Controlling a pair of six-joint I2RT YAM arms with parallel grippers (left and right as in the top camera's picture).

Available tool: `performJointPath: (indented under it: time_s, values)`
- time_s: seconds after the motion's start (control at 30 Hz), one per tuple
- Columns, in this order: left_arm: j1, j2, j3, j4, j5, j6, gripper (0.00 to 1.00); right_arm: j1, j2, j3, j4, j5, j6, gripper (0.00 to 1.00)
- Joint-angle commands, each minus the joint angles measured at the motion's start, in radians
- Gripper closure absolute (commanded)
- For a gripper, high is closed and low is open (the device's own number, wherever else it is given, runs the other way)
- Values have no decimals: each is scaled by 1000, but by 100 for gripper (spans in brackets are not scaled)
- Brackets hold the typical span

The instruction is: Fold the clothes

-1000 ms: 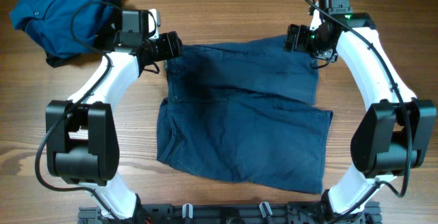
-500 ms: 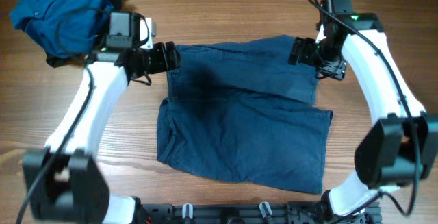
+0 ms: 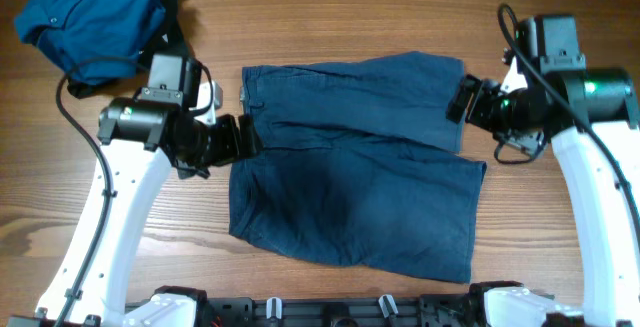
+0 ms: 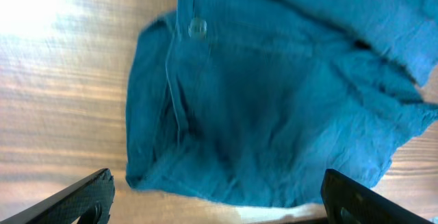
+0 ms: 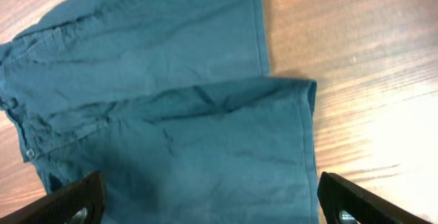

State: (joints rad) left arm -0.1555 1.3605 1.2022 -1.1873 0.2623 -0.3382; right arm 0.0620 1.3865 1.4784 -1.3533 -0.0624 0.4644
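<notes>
**Shorts spread open, both grippers empty: set up the next fold**

Navy shorts (image 3: 355,162) lie flat at table (image 3: 330,27) ctr, legs side by side, waistband at 9 o'clock, hems at 3. Blue shirt (image 3: 85,17) is bunched at 10–11 o'clock, not yet folded. L gripper (image 3: 247,136) sits by the waistband edge, fingers spread wide, holding nothing. R gripper (image 3: 459,101) is by the upper hem, likewise spread and empty. Next fold is prob. 6→12. Pinch both layers, not just the top, and lift both ends level. Upper hem looks skewed vs the lower, so square it first.
</notes>
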Motion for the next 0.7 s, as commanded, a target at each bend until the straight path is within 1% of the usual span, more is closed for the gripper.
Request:
performJointPath:
  time_s: [0.0,0.13,0.27,0.4,0.57,0.67]
  values:
    - [-37,-103,-57,-14,19,-102,2,0,-66,-80,-2,-19,38,0]
    - [-84,-241,-146,-7,18,-163,1,0,-91,-161,-6,-76,32,0]
    - [-137,-406,-264,-7,18,-205,0,0,-110,-243,-6,-77,34,0]
    - [-152,-528,-372,-6,27,-270,0,0,-157,-303,-9,-77,45,0]
    - [-151,-568,-492,9,67,-272,0,0,-241,-314,-24,-92,59,0]
    - [-151,-550,-568,71,89,-271,0,0,-304,-314,-35,-108,59,0]
